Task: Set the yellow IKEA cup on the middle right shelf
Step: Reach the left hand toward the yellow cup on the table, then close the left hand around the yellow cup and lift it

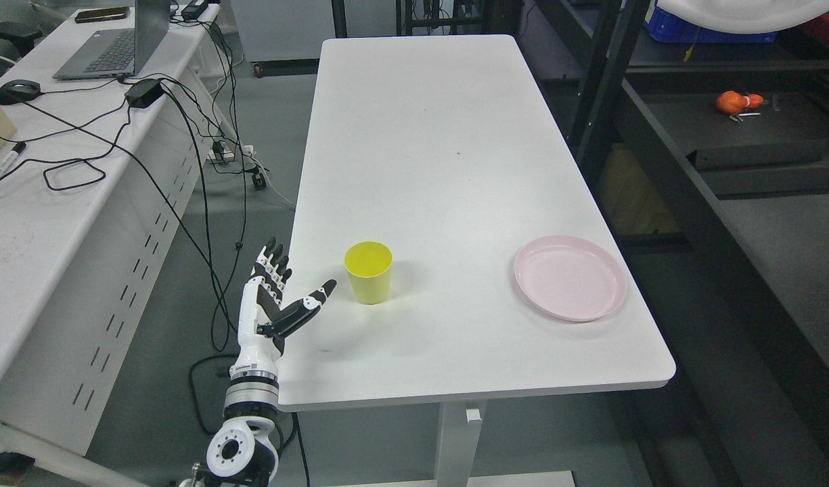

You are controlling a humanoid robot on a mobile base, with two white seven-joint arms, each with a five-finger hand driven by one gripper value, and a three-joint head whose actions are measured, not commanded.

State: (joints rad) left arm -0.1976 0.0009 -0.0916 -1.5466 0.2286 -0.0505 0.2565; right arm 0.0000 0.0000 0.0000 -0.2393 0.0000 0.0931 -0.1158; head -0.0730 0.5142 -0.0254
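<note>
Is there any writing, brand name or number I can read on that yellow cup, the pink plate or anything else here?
None can be read.
Yellow cup: plain, no print showing.
Pink plate: plain.
White table: no markings.
Left hand: no legible label.
Laptop on the side desk: keys too small to read.

Left arm only in frame: white-shelled robotic left hand (275, 301) with black palm and black fingertips. Fingers (272, 260) are segmented, white links with dark joints between. The thumb is mostly black with white knuckle sections. White forearm shell narrows to a black-and-silver ringed wrist collar (252, 391). Below it, a round white joint housing (233, 452) with black centre hub.
</note>
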